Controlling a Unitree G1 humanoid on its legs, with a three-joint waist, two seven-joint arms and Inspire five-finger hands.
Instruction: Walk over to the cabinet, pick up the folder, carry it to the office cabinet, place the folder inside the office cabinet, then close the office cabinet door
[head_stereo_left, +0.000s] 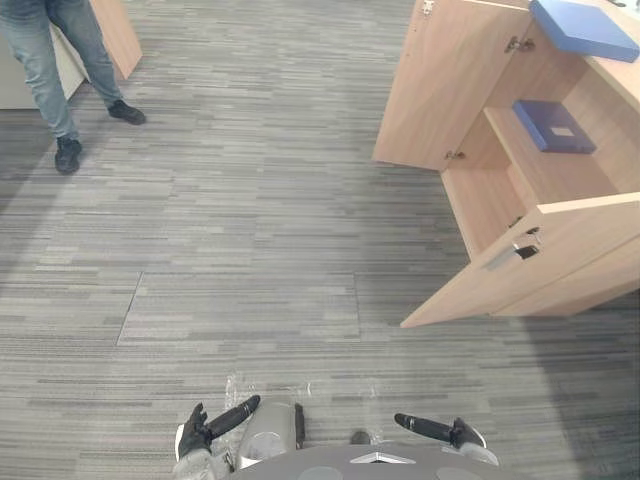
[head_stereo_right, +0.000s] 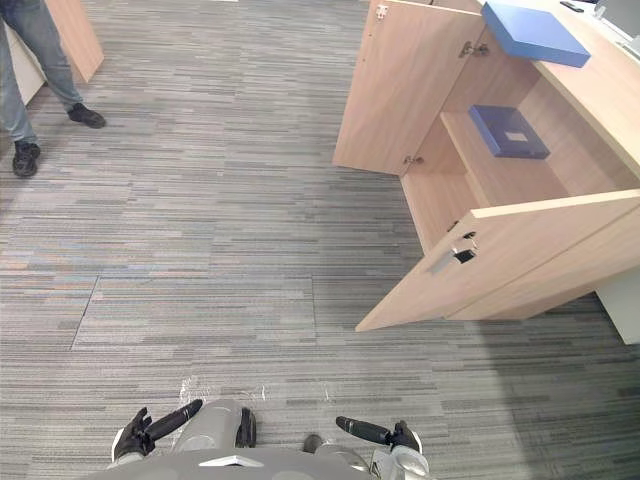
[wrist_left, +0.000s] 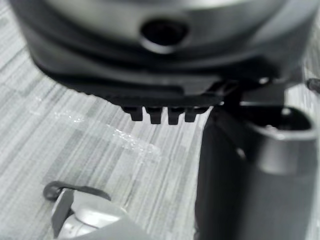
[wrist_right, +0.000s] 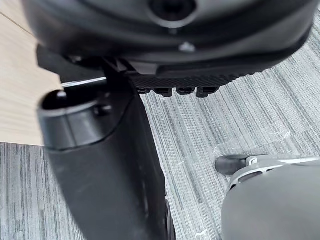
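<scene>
Left eye view: saw left hand (head_stereo_left: 196, 430) and right hand (head_stereo_left: 460, 434) nearest, fingers (head_stereo_left: 238, 411) straight, empty. Right eye view: spotted dark blue folder (head_stereo_right: 508, 131) flat on the open office cabinet's (head_stereo_right: 385, 90) shelf. Wrist views: found straight fingers above carpet (wrist_left: 75, 125).

Soft, even light falls from overhead and leaves no hard-edged shadows. The grey carpet (head_stereo_left: 250, 200) ahead of the left hand (head_stereo_left: 205, 428) looks pale and flat, and it dims far ahead and left of that hand, near a person's shoes (head_stereo_left: 68, 152). Just ahead of both hands, clear tape patches (head_stereo_left: 236, 384) on the floor throw small white glints. To the right of the right hand (head_stereo_left: 440, 430), the office cabinet (head_stereo_left: 560, 250) lays a soft dark shadow on the carpet below its near open door. Its inner shelf (head_stereo_left: 520, 150) is duller than its bright top.
</scene>
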